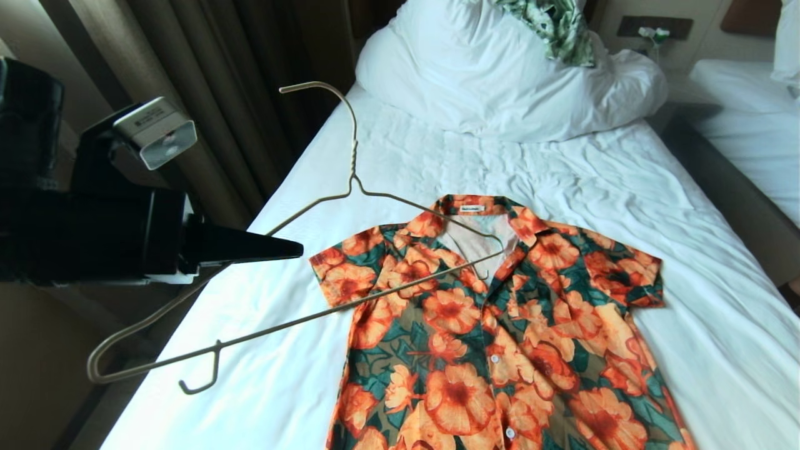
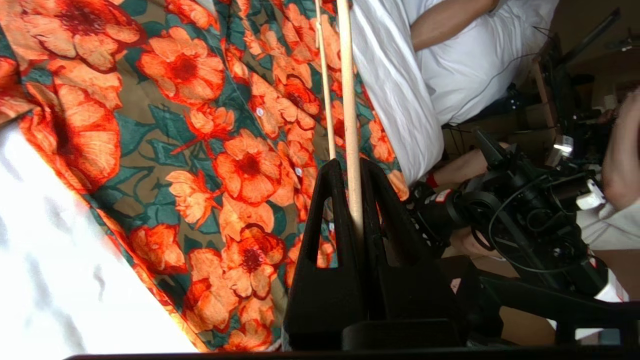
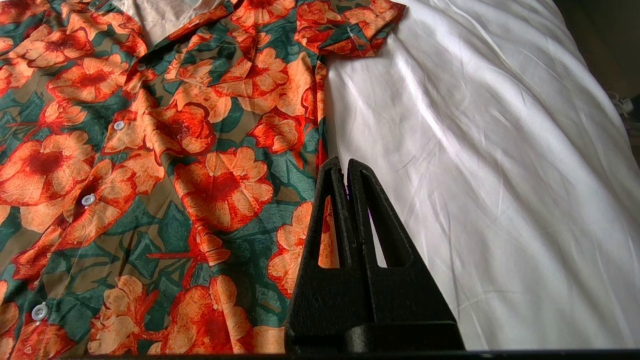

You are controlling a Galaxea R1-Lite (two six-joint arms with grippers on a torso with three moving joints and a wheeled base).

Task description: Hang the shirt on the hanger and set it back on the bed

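The flowered shirt (image 1: 500,337) lies flat and face up on the bed (image 1: 687,262), collar toward the pillow; it also fills the left wrist view (image 2: 200,150) and the right wrist view (image 3: 175,150). The cream wire hanger (image 1: 353,162) hangs tilted above the bed's left edge. One of its ends hangs over the open collar and the pale lining. My left gripper (image 1: 297,251) is shut on the hanger's slanted wire (image 2: 348,100), with the wire pinched between its black fingers (image 2: 325,200). My right gripper (image 3: 345,165) is shut and empty, low over the shirt's side edge and the sheet (image 3: 475,150). It does not show in the head view.
A bulky white pillow (image 1: 500,75) lies at the head of the bed with a green-and-white leaf-print cloth (image 1: 556,25) on it. Brown curtains (image 1: 219,94) hang to the left. A second white bed (image 1: 750,125) stands to the right. A person with camera gear (image 2: 525,215) is beside the bed.
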